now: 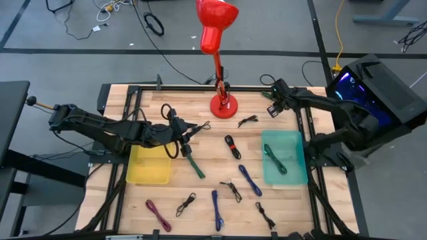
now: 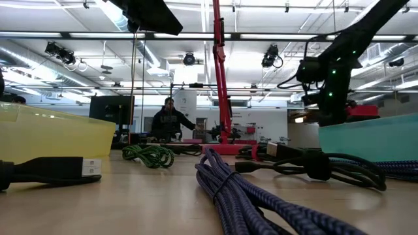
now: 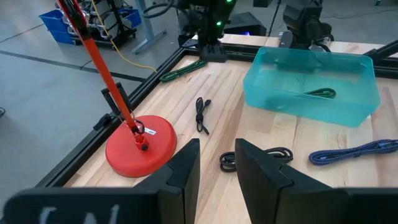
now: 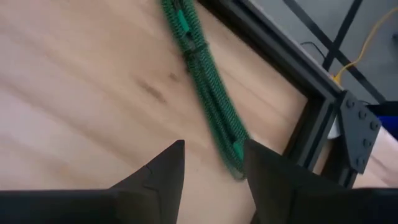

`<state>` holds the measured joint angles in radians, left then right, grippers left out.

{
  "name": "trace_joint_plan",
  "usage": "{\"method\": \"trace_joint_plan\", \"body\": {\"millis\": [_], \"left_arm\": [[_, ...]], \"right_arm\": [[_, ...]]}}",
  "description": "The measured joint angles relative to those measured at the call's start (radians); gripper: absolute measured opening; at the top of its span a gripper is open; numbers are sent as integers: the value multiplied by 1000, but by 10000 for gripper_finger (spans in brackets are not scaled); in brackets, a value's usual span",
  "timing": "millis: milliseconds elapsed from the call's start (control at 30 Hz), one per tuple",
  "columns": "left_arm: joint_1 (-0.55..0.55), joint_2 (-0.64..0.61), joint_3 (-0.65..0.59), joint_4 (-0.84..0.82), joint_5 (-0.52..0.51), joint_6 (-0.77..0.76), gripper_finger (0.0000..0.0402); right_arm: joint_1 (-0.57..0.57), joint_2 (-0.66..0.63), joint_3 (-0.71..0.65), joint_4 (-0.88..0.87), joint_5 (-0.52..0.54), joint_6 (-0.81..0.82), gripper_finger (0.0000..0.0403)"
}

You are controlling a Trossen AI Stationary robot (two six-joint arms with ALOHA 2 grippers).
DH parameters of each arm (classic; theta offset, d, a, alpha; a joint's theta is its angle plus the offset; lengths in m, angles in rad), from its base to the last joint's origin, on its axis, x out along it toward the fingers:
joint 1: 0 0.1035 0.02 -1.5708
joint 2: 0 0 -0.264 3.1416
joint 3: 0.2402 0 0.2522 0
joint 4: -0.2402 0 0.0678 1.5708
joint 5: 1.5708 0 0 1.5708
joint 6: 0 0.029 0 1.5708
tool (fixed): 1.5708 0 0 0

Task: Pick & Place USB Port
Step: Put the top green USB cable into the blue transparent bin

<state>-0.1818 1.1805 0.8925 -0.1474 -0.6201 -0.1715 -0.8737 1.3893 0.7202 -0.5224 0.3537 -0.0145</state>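
Observation:
My right gripper [image 4: 211, 168] [image 1: 273, 110] is open at the table's far right corner, pointing down over a green braided cable [image 4: 208, 99] that lies on the wood beside the black frame. The cable's near end sits between the fingertips, and I see no touch. This cable also shows in the left wrist view [image 3: 183, 70]. My left gripper [image 3: 217, 168] [image 1: 189, 138] is open and empty above the table's middle left, beside the yellow bin [image 1: 148, 175]. A teal bin [image 1: 293, 170] at the right holds one green cable [image 1: 275, 159].
A red lamp base [image 1: 223, 105] stands at the far middle. Several loose cables lie about: green [image 1: 194, 164], black [image 1: 232, 145], blue [image 1: 249, 179] [image 1: 216, 210], dark red [image 1: 158, 215]. The black frame [image 4: 311, 93] rims the table.

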Motion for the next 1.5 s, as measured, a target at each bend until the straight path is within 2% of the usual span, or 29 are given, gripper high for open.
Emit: {"method": "trace_joint_plan", "body": {"millis": [167, 233, 433, 533, 700, 967, 1100, 1333, 1500], "left_arm": [[0, 0, 0, -1, 0, 0, 107], [0, 0, 0, -1, 4, 0, 107], [0, 0, 0, -4, 14, -1, 107], [0, 0, 0, -8, 14, -1, 107], [0, 0, 0, -8, 15, 0, 107], [0, 30, 2, -1, 14, -1, 107], [0, 51, 2, 6, 16, 0, 107], [5, 51, 0, 1, 14, 1, 107], [5, 51, 0, 0, 14, 1, 107]], "right_arm": [[1, 97, 102, -65, 21, 21, 166], [-1, 123, 131, -58, -15, 54, 167], [0, 228, 191, -14, -53, 4, 167], [0, 269, 212, -17, -30, -7, 167], [-24, 308, 221, 13, -76, -52, 167], [-93, 328, 221, 23, -86, -86, 167], [-120, 328, 220, 21, -180, -122, 168], [-143, 338, 220, 21, -152, -150, 168], [-142, 409, 226, 12, -144, -161, 166]]}}
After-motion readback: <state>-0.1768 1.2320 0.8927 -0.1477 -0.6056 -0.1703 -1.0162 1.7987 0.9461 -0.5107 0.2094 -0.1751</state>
